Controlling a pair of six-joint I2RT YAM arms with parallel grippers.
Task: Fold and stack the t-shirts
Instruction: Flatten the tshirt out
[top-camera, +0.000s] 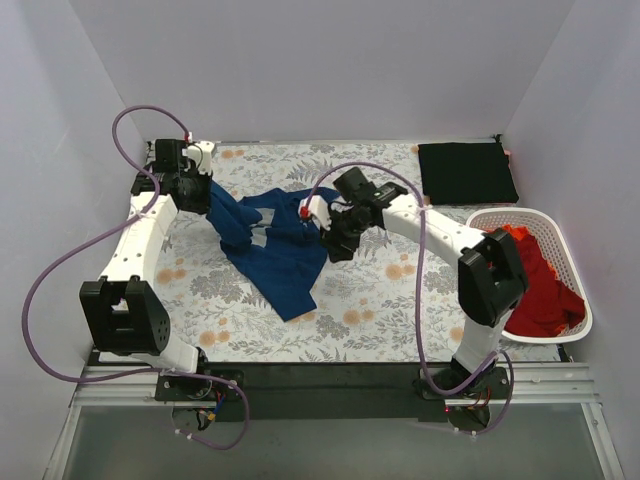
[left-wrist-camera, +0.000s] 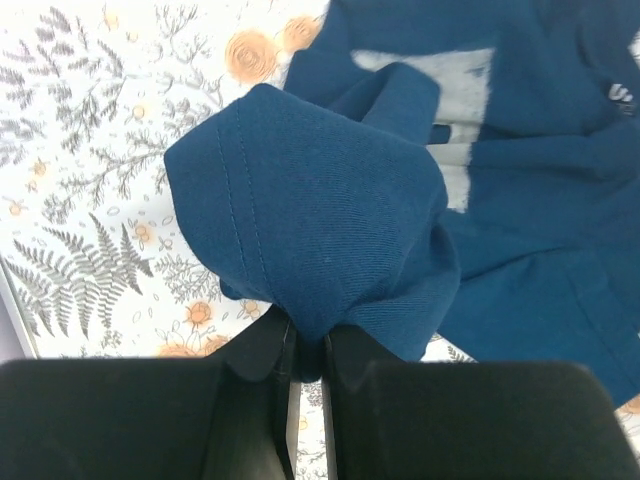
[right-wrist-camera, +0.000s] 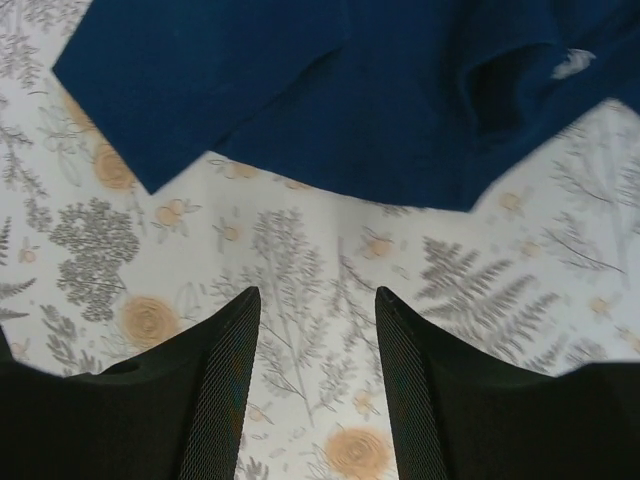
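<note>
A navy blue t-shirt (top-camera: 275, 250) lies crumpled on the floral table cover (top-camera: 370, 310), its white print partly showing (left-wrist-camera: 465, 130). My left gripper (top-camera: 195, 190) is shut on a bunched edge of that shirt (left-wrist-camera: 320, 220) and holds it lifted at the shirt's left side. My right gripper (top-camera: 335, 245) hovers open just right of the shirt, with only table cover between its fingers (right-wrist-camera: 225, 390); the shirt's hem (right-wrist-camera: 330, 110) lies beyond the fingertips. A flat black mat rests at the back right. Red and orange t-shirts (top-camera: 535, 280) fill the basket.
A white slotted basket (top-camera: 575, 255) stands at the right edge of the table. White walls close in the back and both sides. Purple cables loop off both arms.
</note>
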